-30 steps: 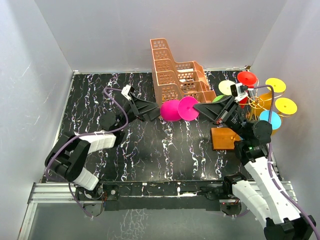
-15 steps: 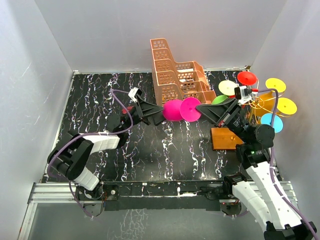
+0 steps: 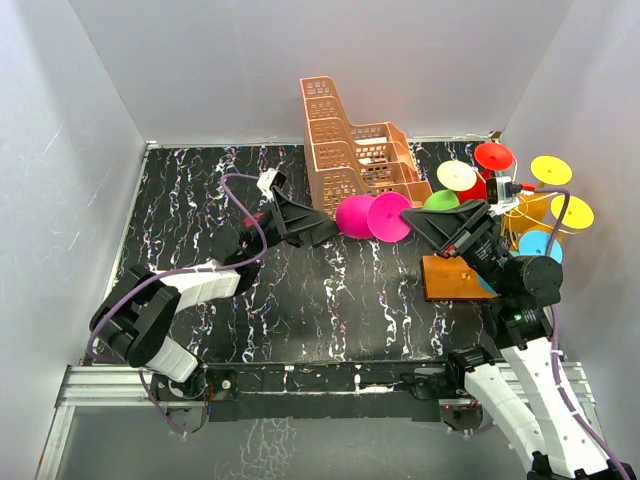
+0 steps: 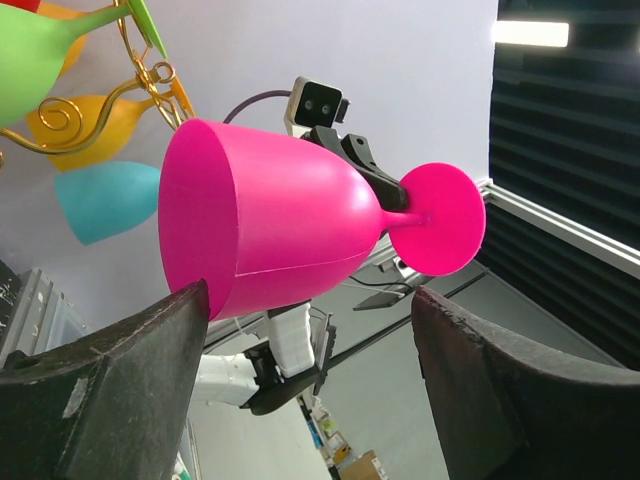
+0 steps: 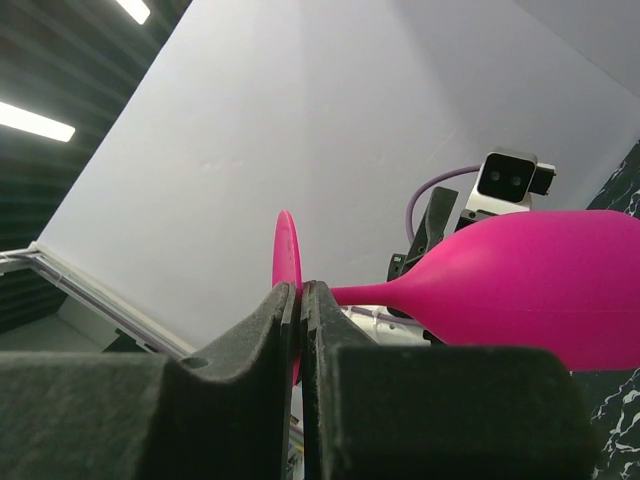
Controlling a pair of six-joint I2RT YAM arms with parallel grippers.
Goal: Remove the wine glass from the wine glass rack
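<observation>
White walls close around a black table with white marble veins, seen from above. At the upper centre of the top view stands a peach-orange lattice basket. At the right side is the wine glass rack; its orange-brown base board lies flat on the table, and its gold wire arms carry coloured glasses in red, yellow, cream, green, blue and orange. The magenta wine glass is off the rack, lying sideways in the air at the centre of the frame, just in front of the basket, with its foot toward the right. The right gripper is pinched together on the thin edge of the foot. The left gripper comes from the left with its jaws wide apart around the bowl. In the left wrist view, one finger is at the lower rim of the bowl and the other stands clear of it, below the foot.
</observation>
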